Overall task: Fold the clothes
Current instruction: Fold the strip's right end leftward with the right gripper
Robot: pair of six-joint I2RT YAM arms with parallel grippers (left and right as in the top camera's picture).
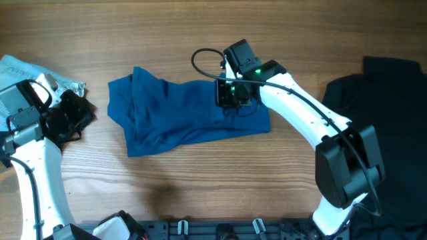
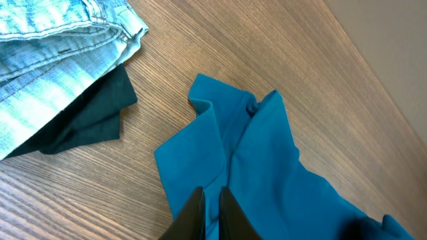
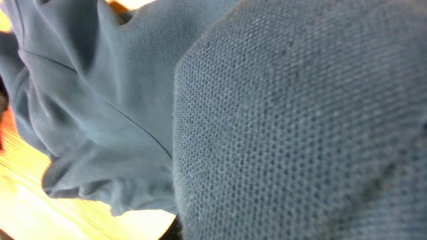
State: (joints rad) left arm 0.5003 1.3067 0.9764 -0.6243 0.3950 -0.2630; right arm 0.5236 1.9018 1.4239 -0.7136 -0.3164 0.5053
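A blue shirt (image 1: 187, 117) lies crumpled and partly spread in the middle of the table; it also shows in the left wrist view (image 2: 267, 167). My right gripper (image 1: 235, 97) is over the shirt's upper right part. The right wrist view is filled with blue cloth (image 3: 280, 120) right against the camera, and the fingers are hidden. My left gripper (image 1: 72, 117) hangs left of the shirt, apart from it. Its fingers (image 2: 212, 213) are together and hold nothing.
Light blue jeans (image 1: 27, 70) lie at the far left, with a dark cloth (image 2: 87, 127) under their edge. A black garment (image 1: 380, 127) lies at the right edge. Bare wood shows in front of the shirt.
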